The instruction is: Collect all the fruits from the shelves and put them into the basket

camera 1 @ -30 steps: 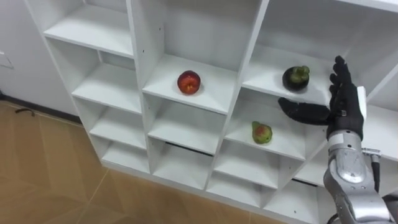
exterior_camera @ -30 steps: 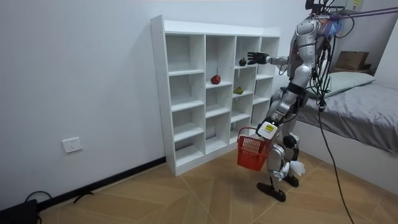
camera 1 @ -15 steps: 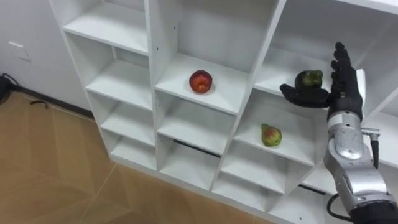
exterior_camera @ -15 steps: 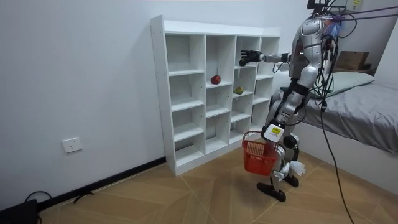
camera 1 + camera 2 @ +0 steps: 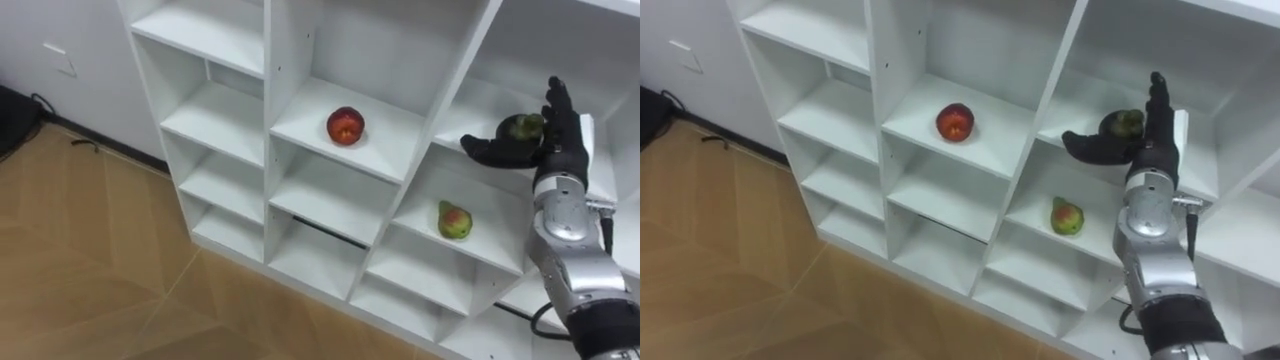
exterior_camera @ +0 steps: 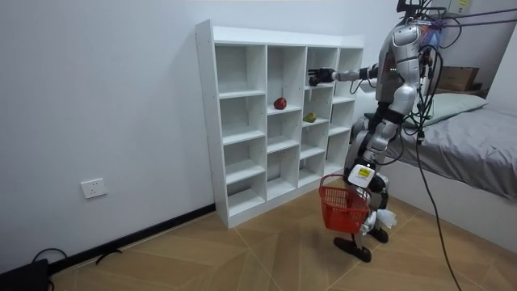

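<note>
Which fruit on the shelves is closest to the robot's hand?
The dark green fruit, right beside the right hand; the red apple and pear sit farther off.

The dark fruit point(image 5: 521, 126) is half hidden behind the thumb of the right hand point(image 5: 553, 146) (contact cannot be told). In the room view the left hand point(image 6: 360, 173), just above the red basket point(image 6: 343, 208), is too small to read.
</note>
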Available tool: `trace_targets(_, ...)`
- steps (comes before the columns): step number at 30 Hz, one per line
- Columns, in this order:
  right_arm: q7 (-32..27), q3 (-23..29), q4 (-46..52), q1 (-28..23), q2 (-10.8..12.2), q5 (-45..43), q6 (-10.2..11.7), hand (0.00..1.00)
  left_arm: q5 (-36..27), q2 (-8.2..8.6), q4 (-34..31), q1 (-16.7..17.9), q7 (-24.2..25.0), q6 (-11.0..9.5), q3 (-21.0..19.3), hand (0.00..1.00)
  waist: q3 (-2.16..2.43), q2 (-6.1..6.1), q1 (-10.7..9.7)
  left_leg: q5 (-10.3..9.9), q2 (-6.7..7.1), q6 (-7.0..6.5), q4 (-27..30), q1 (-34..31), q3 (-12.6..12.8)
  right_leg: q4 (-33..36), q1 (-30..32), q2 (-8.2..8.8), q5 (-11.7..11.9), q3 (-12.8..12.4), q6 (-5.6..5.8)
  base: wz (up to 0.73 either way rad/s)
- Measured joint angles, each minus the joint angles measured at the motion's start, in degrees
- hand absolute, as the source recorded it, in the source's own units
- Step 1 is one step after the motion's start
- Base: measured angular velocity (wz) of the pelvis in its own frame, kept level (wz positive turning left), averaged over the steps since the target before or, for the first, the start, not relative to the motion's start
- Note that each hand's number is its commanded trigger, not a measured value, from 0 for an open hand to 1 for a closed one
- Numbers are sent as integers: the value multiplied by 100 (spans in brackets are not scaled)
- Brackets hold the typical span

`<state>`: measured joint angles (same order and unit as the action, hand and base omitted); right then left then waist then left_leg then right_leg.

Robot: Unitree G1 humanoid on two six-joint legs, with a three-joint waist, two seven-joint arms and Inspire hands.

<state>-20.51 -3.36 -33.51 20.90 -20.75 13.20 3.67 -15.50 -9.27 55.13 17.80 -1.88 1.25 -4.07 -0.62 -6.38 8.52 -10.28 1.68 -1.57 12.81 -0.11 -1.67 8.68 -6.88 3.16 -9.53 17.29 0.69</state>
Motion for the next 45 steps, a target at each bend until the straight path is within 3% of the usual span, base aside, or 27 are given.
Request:
trace_targets(8,0,2,-670,211,-197,-57,-54,0,-3,-68,-10,-1,32,27,-22,100,7,-21,-6,13,-5,3,-17,65,9,9,-20,1,-1,-24,2,-2)
trace_targets(20,-17,19,-820,213,-205,-480,-80,0,-2,-71,-78,-1,28,57,-22,100,11,-61,-52,19,-3,6,-11,53,12,11,-11,0,-1,-45,1,0)
trace_targets(39,84,9,-866,213,-205,-469,-79,0,-13,-91,-130,-94,93,92,-3,100,3,-49,-38,18,-4,6,-5,-1,12,11,16,0,-1,-37,1,0)
trace_targets(40,94,10,-866,215,-205,-470,-79,3,-11,-91,-130,-103,93,92,-3,100,6,-53,-30,19,-4,7,-6,-7,15,14,29,0,-1,-44,1,-5)
trace_targets(41,134,7,-866,240,-205,-477,-77,51,-11,-91,-129,-120,90,91,-2,100,9,-58,-20,27,-11,9,-7,-22,36,34,80,-1,0,-61,0,-10)
trace_targets(43,195,-3,-872,311,-206,-481,-73,66,-11,-90,-128,-149,88,90,9,100,5,-63,-17,41,-23,9,-15,-43,79,60,145,-2,3,-97,-5,-13)
trace_targets(44,199,-27,-898,338,-206,-481,-71,100,-10,-90,-128,-157,81,87,34,100,1,-61,-6,42,-32,9,-19,-42,110,98,197,-3,3,-136,-5,-12)
trace_targets(45,204,-59,-904,343,-206,-481,-71,100,-8,-91,-128,-157,80,83,40,100,-1,-66,-4,42,-35,9,-21,-44,122,102,198,-4,3,-142,-6,-10)
